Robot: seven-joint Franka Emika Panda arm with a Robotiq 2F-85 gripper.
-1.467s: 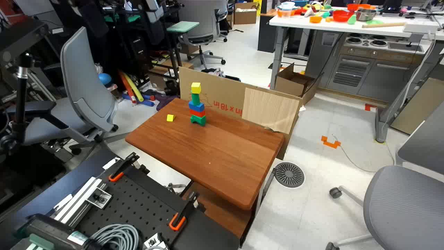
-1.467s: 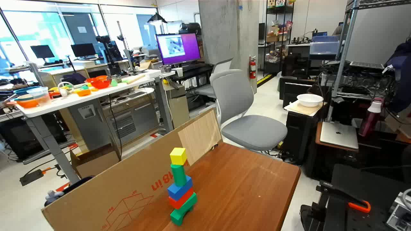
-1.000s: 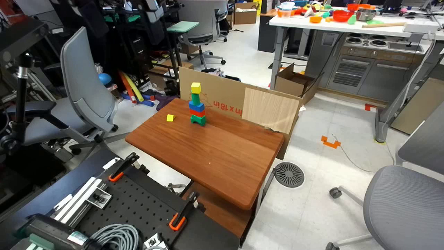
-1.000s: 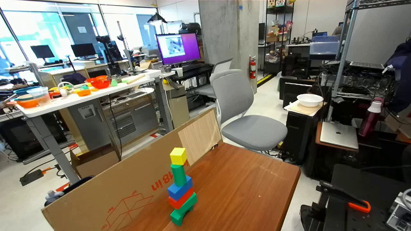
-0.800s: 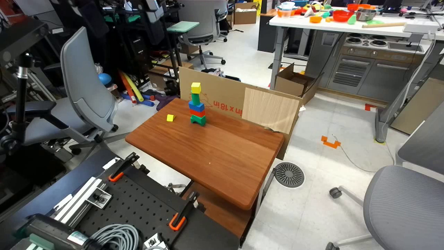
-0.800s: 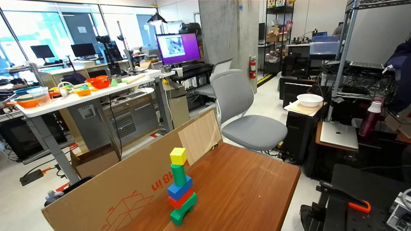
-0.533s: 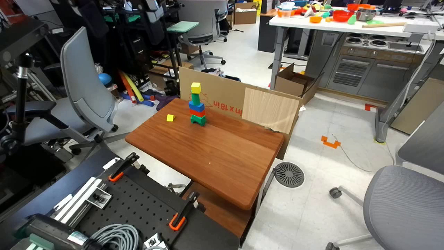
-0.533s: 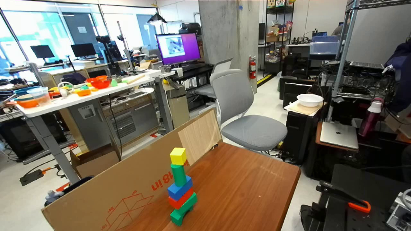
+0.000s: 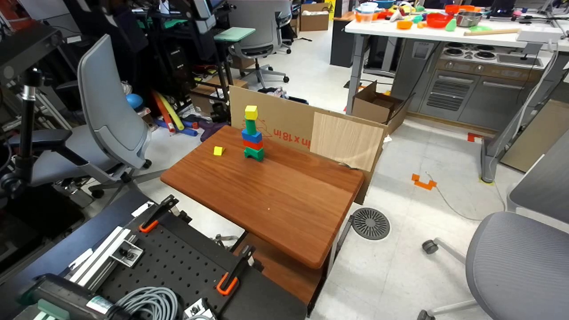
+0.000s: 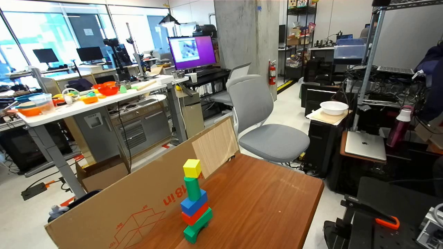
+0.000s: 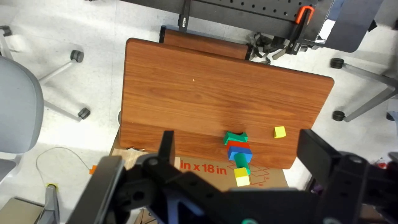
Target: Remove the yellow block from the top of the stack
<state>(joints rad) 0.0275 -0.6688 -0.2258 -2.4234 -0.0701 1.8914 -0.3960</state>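
The yellow block (image 9: 251, 112) sits on top of the stack (image 9: 252, 136), also in an exterior view (image 10: 192, 168) and the wrist view (image 11: 242, 177). Below it the stack has a green cylinder, a blue block, a red block and a green arch on the table. My gripper (image 11: 238, 133) is open and empty, high above the table. In the wrist view the stack shows between its wide-apart fingers, with space on both sides. Dark parts that look like a finger (image 9: 203, 20) hang in at the top of an exterior view.
A second small yellow block (image 9: 218, 151) lies on the wooden table (image 9: 266, 200) beside the stack. A cardboard panel (image 9: 284, 115) stands upright along the table edge close behind the stack. A black perforated board (image 9: 178, 249) with orange clamps borders the opposite side.
The dark finger-like parts at the top left of an exterior view have shifted slightly right. A dark tip now shows at another exterior view's top right edge. The stack and blocks have not moved.
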